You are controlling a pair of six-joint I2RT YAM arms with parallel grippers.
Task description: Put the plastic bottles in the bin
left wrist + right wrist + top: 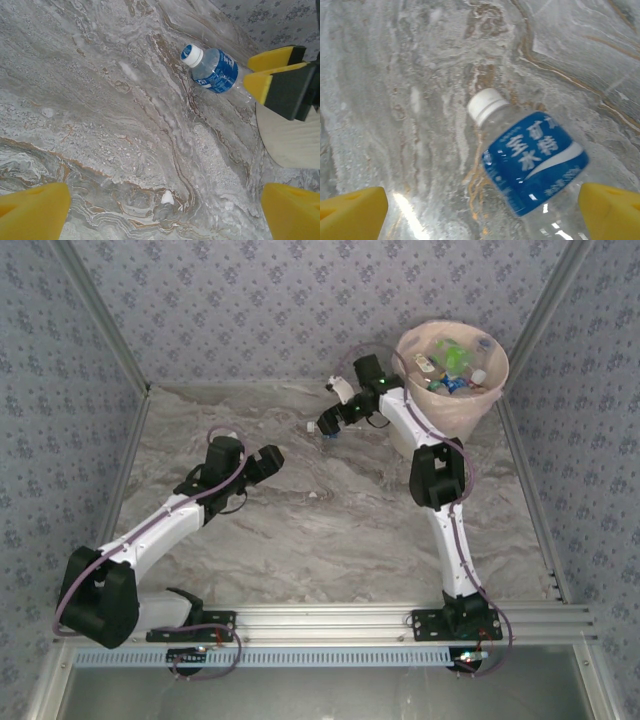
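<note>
One clear plastic bottle (532,160) with a blue label and a white cap lies on its side on the marble table. My right gripper (482,212) hangs open over it, the bottle's body lying between the yellow fingers, closer to the right one. From above, this bottle (322,430) sits left of the bin (480,405), under my right gripper (331,420). The cream bin holds several bottles (455,360). My left gripper (272,458) stands open and empty over bare table. In its wrist view my left gripper (165,212) faces the same bottle (215,70).
The bin's cream wall (290,140) rises just right of the bottle. The right gripper's yellow fingers (272,70) reach over the bottle's far end. A small white fleck (167,198) lies on the marble. Patterned walls and metal rails (130,450) enclose the table.
</note>
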